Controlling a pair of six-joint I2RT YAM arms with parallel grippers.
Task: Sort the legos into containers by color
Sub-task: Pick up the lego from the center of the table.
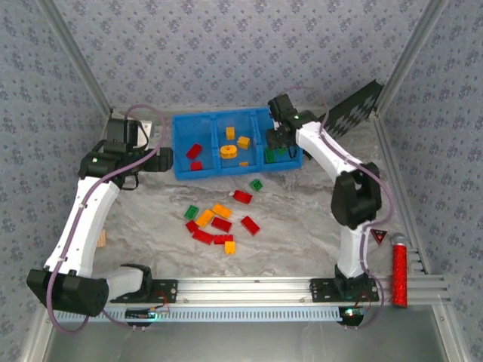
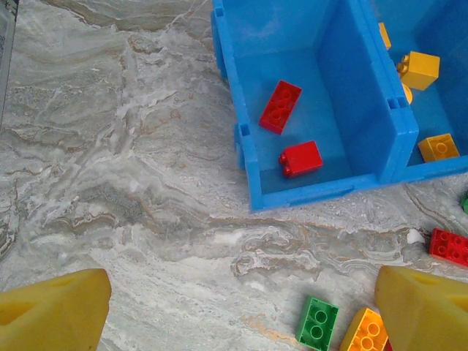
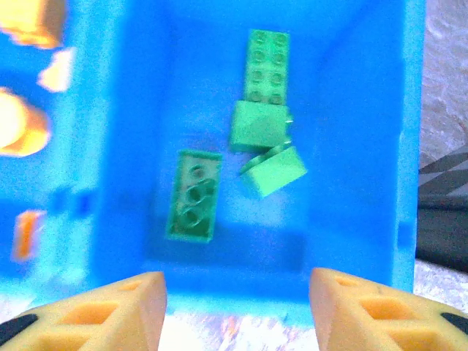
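Note:
The blue tray of containers (image 1: 206, 119) stands at the back of the table. Its left compartment (image 2: 344, 88) holds two red legos (image 2: 280, 107), the middle one orange-yellow pieces and a ring (image 1: 229, 151). Several green legos (image 3: 194, 195) lie in the right compartment (image 3: 358, 131). My right gripper (image 3: 238, 307) hovers open over that compartment's near wall, nothing between its fingers. My left gripper (image 2: 241, 314) is wide open and empty over bare table, just left of the tray. More red, green (image 2: 317, 323) and orange-yellow legos (image 1: 221, 224) lie loose in the table's middle.
A red cylinder (image 1: 398, 271) lies at the right near the rail. A small tan wooden piece (image 1: 102, 240) sits by the left arm. A black checker-patterned panel (image 1: 355, 105) leans behind the tray's right end. Patterned walls close in the table.

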